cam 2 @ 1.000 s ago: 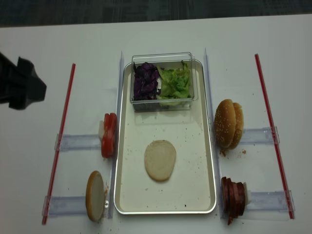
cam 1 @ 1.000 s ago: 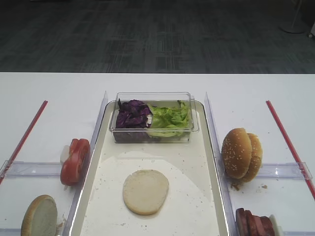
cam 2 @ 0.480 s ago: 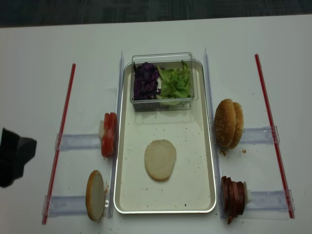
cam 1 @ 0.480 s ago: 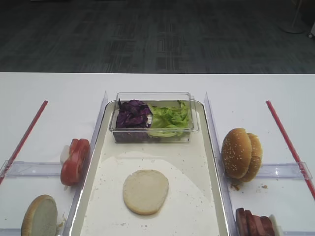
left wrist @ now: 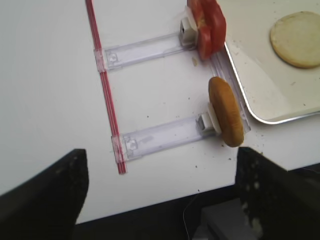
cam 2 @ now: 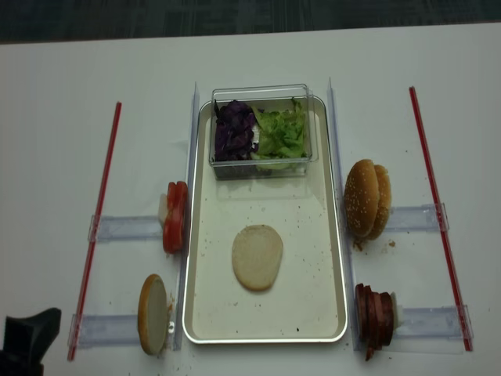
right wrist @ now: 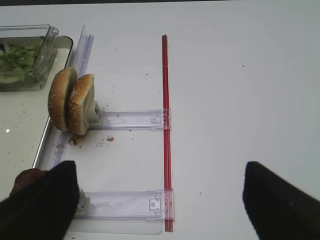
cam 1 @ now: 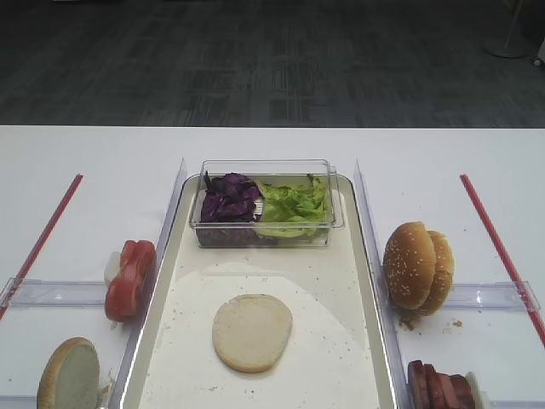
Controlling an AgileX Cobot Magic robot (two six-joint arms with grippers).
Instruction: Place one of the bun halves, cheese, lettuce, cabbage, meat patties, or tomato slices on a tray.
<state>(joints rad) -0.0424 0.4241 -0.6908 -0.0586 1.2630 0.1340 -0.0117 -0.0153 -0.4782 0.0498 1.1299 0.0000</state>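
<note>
A pale flat bun half [cam 1: 252, 331] [cam 2: 257, 257] lies on the silvery tray [cam 1: 341, 281] [cam 2: 305, 227]. At the tray's far end are cabbage [cam 1: 230, 198] and lettuce [cam 1: 295, 204]. Tomato slices [cam 1: 130, 279] [left wrist: 206, 20] and a tan bun half on edge [cam 2: 153, 313] [left wrist: 226, 111] stand left of the tray. Sesame bun halves [cam 1: 417, 266] [right wrist: 71, 105] and meat patties [cam 2: 376, 317] stand to its right. No cheese shows. My left gripper [left wrist: 160, 200] is open and empty over the table's near left edge. My right gripper [right wrist: 160, 200] is open and empty.
A clear plastic tub [cam 1: 266, 169] holds the greens on the tray. Clear plastic rails [cam 2: 125, 228] [right wrist: 131, 119] and red strips [cam 2: 98, 219] [right wrist: 166, 125] lie on the white table on both sides. The table's near edge [left wrist: 165, 202] shows under the left gripper.
The left arm's black end has drawn back from the far left of the table to the near left corner. The food and tray have not moved.
</note>
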